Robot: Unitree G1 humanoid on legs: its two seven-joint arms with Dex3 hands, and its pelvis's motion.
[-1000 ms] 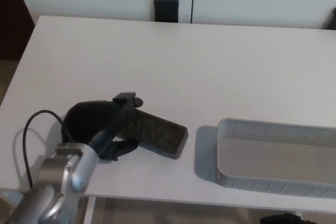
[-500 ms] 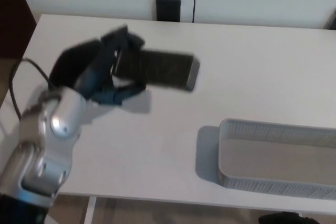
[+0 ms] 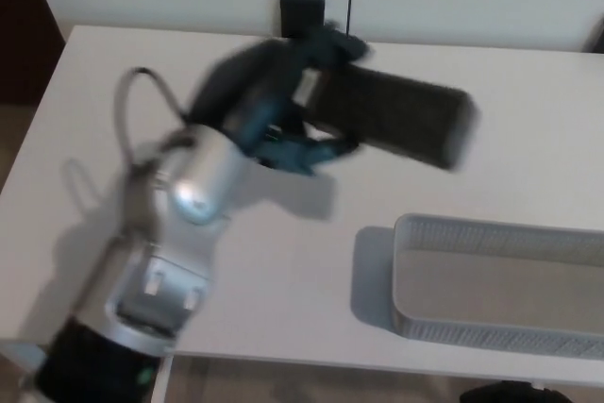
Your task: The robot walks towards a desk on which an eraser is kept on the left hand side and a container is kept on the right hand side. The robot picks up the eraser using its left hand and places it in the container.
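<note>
One container (image 3: 500, 280), a grey mesh tray, sat on the white tabletop (image 3: 142, 73) at roughly 4 o'clock in the head view; its interior showed only a bare floor, with nothing inside. One eraser (image 3: 396, 123), a dark rectangular block, was held above the tabletop near 2 o'clock, tilted slightly with its free end toward 3 o'clock, well apart from the container and above its left end. One robot hand was visible: the left hand (image 3: 283, 106), blurred, with its fingers clamped around the eraser's left end. Its silver forearm (image 3: 179, 224) ran down toward 7 o'clock. Two dark objects (image 3: 302, 16) stood beyond the tabletop's far edge.
</note>
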